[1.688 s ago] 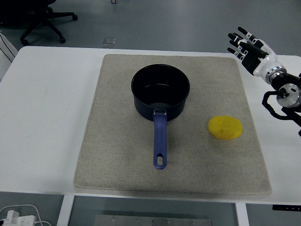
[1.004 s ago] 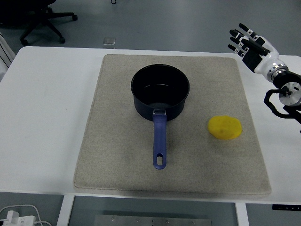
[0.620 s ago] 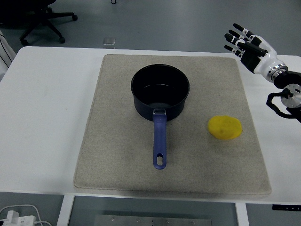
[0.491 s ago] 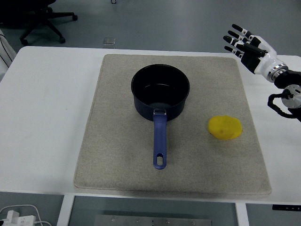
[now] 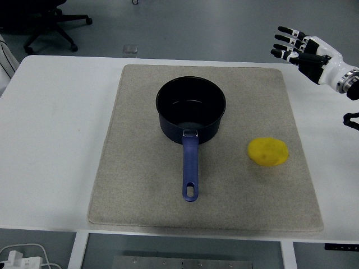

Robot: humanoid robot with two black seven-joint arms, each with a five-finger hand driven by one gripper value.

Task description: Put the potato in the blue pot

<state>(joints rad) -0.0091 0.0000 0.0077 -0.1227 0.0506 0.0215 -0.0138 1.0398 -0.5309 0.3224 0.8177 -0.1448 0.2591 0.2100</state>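
Since the earlier frames the right hand [image 5: 307, 50] has drawn back toward the right edge and a little farther away, so less of its arm shows now; the forearm joints that were visible over the table's right side have mostly slipped out of view. Nothing else has shifted: pot and potato sit where they were.

Its fingers [image 5: 286, 40] are spread and straight, pointing left, holding nothing. The hand hangs above the far right corner of the white table [image 5: 56, 140], just beyond the far right corner of the beige mat [image 5: 140, 185] that covers the table's middle.

On the mat, the blue pot [image 5: 191, 110] stands upright toward the far centre, open at the top and holding nothing, with its blue handle [image 5: 190, 171] running straight toward the near edge. The potato [image 5: 268, 152], yellow and oval, lies on the mat to the right of the pot, level with the upper part of the handle and well apart from both. Bare mat is all that lies between potato and pot.

The potato is nearer than the hand and somewhat to its left, well apart from it, with open mat and table between them.

Beyond the table, on the grey floor, a black office chair base [image 5: 47, 22] shows at the far left, and a small pale square [image 5: 130, 50] lies near the table's far edge. White cables [image 5: 22, 255] show below the near left corner.
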